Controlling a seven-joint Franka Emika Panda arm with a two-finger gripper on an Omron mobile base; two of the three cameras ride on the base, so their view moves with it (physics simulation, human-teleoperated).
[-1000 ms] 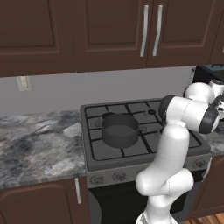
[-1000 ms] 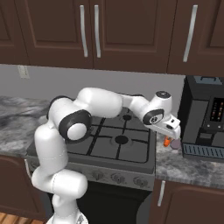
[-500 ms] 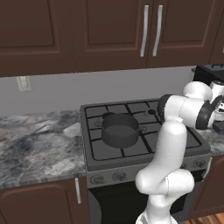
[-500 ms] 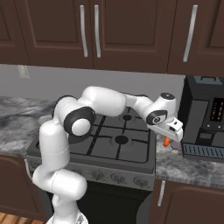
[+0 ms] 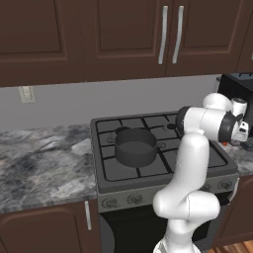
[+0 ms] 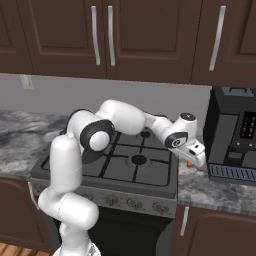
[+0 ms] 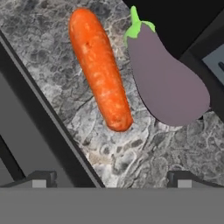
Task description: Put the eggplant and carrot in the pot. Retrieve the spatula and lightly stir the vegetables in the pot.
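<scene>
Hovering with jaws wide and empty, the pincer (image 7: 109, 177) sits just above the counter (image 7: 144, 148) right of the stove (image 5: 148, 173). Carrot (image 7: 100, 70) and eggplant (image 7: 168, 81) lie side by side beyond it. The pot (image 5: 135, 147) is empty: 0 of 2 vegetables loaded, stirring not begun.

A black gas stove (image 5: 148, 168) is set into a grey marbled counter (image 5: 44, 163), beneath dark brown wall cabinets (image 5: 113, 34). To its right a black coffee machine (image 6: 235, 130) is placed on the counter, and a wall outlet (image 5: 25, 94) is seen far left.
</scene>
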